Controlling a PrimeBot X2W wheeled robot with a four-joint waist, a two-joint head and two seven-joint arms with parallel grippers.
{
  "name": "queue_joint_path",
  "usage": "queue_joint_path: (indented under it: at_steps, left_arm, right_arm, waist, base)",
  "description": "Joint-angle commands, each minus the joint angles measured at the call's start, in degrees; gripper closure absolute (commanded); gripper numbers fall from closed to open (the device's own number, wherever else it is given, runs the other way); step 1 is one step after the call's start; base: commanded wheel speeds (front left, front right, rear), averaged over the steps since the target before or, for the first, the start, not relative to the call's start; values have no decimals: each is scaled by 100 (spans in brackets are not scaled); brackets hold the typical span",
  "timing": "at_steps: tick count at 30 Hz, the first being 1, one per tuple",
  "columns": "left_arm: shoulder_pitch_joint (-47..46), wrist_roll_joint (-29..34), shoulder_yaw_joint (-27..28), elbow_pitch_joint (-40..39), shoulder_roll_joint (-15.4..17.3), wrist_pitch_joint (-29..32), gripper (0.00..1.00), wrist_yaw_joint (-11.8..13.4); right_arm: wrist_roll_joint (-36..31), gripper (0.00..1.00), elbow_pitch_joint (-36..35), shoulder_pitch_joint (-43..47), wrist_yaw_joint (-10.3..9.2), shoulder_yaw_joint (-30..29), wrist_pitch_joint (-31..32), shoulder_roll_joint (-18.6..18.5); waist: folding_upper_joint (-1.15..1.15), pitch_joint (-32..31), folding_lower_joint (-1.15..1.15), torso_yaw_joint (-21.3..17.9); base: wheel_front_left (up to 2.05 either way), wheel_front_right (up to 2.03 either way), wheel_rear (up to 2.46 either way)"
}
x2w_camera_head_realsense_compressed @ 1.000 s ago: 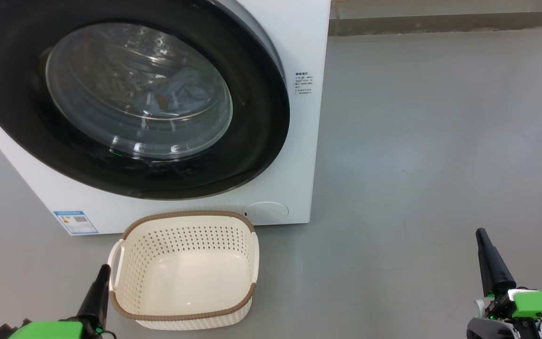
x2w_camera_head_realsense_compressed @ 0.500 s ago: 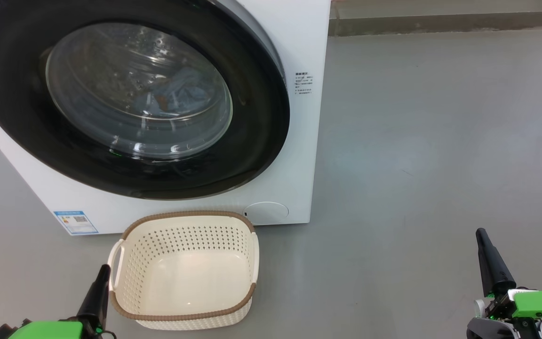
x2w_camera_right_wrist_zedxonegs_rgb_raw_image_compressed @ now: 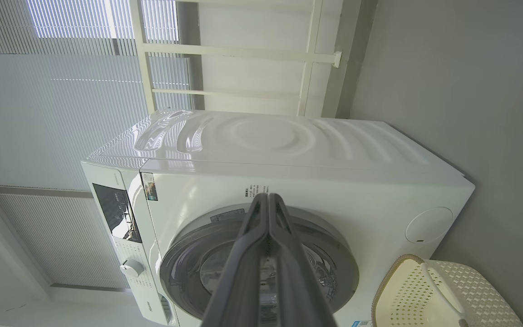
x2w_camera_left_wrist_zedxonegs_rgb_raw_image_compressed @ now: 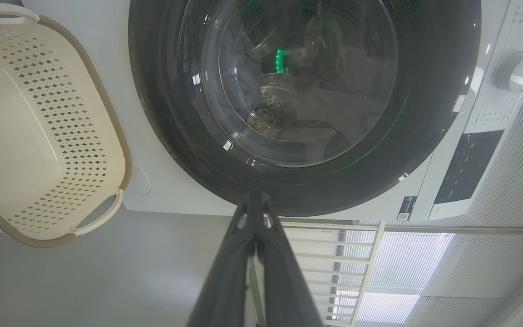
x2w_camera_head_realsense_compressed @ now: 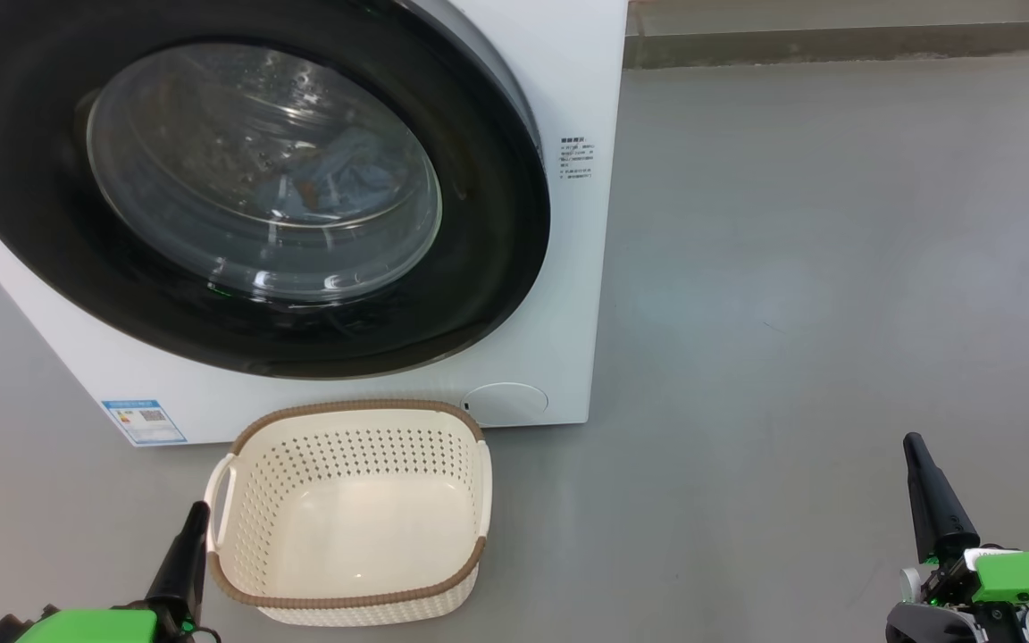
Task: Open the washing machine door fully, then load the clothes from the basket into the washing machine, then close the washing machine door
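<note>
nothing has moved since the earlier frames; both claws and every item sit as before.
item: washer (x2w_camera_head_realsense_compressed: 568,268) – big white box, smooth enamel, standing on the grey floor (x2w_camera_head_realsense_compressed: 791,268); blue label (x2w_camera_head_realsense_compressed: 144,421) at its lower left corner, round flat cap (x2w_camera_head_realsense_compressed: 506,404) at lower right.
item: door (x2w_camera_head_realsense_compressed: 211,205) – round, wide glossy black rim, bulging clear glass bowl; lying against the washer front.
item: clothes (x2w_camera_head_realsense_compressed: 336,179) – soft crumpled light-blue fabric with an orange-brown spot, seen through the glass, inside the drum.
item: basket (x2w_camera_head_realsense_compressed: 349,407) – cream plastic, perforated walls, brown woven-look rim, loop handles at the sides; on the floor just before the washer, below the door; smooth bottom in plain sight.
item: left claw (x2w_camera_head_realsense_compressed: 197,516) – two long dark tapered fingers pressed together, clenched on nothing, just beside the basket's left handle.
item: right claw (x2w_camera_head_realsense_compressed: 915,446) – likewise clenched, grasping nothing, over bare floor well right of the basket.
</note>
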Motion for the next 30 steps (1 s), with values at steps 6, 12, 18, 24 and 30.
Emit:
queue_joint_path:
  at_steps: [6, 12, 18, 24, 30]
  left_arm:
    - [-275, -43, 203, -110, 64, 29, 100, 6]
    - [-275, -43, 204, -110, 63, 30, 100, 5]
    - [-275, -42, 205, -110, 63, 30, 100, 5]
    - [-275, -42, 205, -109, 63, 31, 100, 5]
    - [-275, -41, 206, -109, 62, 31, 100, 5]
  right_arm:
    - [63, 100, -177, -167, 7, 97, 50, -33]
    - [63, 100, -177, -167, 7, 97, 50, -33]
    - [63, 100, -177, -167, 7, 97, 50, -33]
    - [63, 100, -177, -167, 7, 97, 50, -33]
    - [63, 100, -177, -167, 7, 97, 50, -33]
  waist:
    - [0, 0, 0, 0]
    - [0, 0, 0, 0]
    - [0, 0, 0, 0]
    - [0, 0, 0, 0]
    - [0, 0, 0, 0]
  base:
    - [0, 0, 0]
    - [0, 0, 0]
    - [0, 0, 0]
    - [0, 0, 0]
    - [0, 0, 0]
